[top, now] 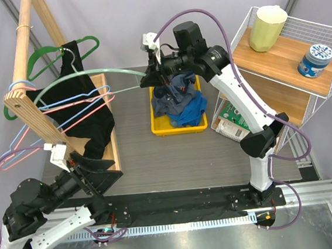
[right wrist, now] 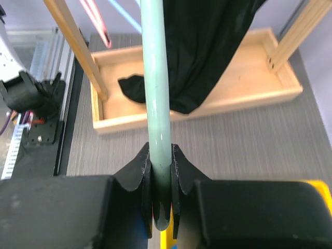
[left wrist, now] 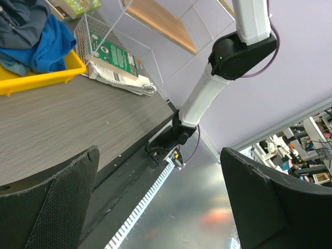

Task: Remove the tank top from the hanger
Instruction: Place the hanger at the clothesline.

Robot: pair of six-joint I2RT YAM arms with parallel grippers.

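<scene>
Clamping mint hanger (right wrist: 155, 78), right hand (right wrist: 161, 161); grip plain only from wrist.

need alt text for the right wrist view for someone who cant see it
The right gripper has its jaws shut on a pale green hanger, whose bar runs up the frame. Behind it a black tank top hangs over a wooden tray on the grey table.
</scene>
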